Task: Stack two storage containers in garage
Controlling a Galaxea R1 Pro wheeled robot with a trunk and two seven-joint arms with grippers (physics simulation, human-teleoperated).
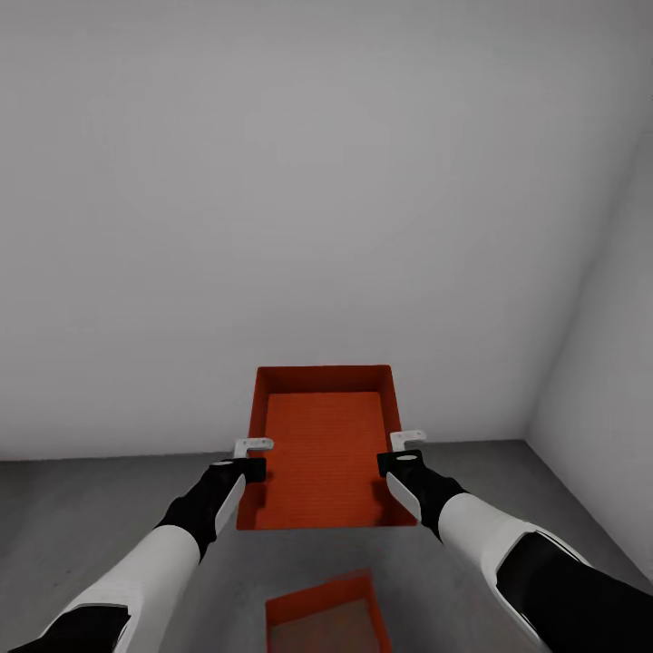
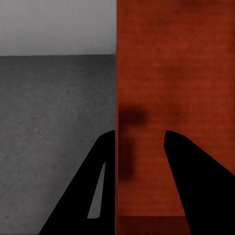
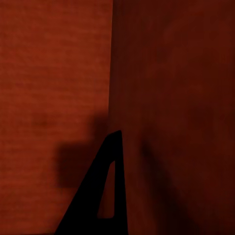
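One orange-red storage container [image 1: 324, 444] hangs in the air in the head view, open side up and level. My left gripper [image 1: 252, 458] is shut on its left wall and my right gripper [image 1: 400, 452] on its right wall. In the left wrist view the left gripper [image 2: 139, 134] straddles that wall [image 2: 161, 73], one finger outside and one inside. The right wrist view has one dark finger [image 3: 108, 176] against the container's inner wall [image 3: 171, 98]. The second container [image 1: 331, 617] rests on the grey garage floor [image 1: 91, 517], below the held one and nearer to me.
A plain white wall [image 1: 272, 181] stands close ahead. It meets a side wall [image 1: 608, 381] in a corner at the right. Bare concrete floor extends to the left and right of the containers.
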